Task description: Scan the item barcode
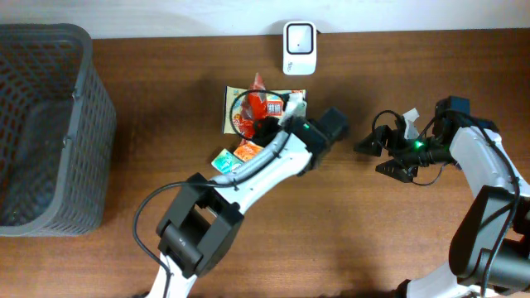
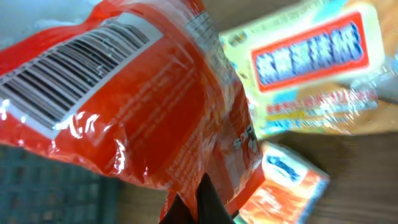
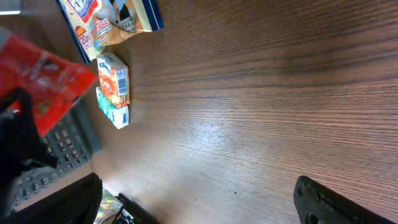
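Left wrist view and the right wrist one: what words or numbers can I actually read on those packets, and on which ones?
"20", in red, on the pale pack, right wrist view; its other print is too small.
On the pale pack's red band, left wrist view: Chinese characters, too blurred to read.
On the red packet: a barcode, its digits unreadable.
On the orange box: a blue logo, blurred.

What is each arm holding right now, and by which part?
Left gripper: jaws shut on the red packet, pinching its edge away from the barcode. Right gripper: jaws open, empty.
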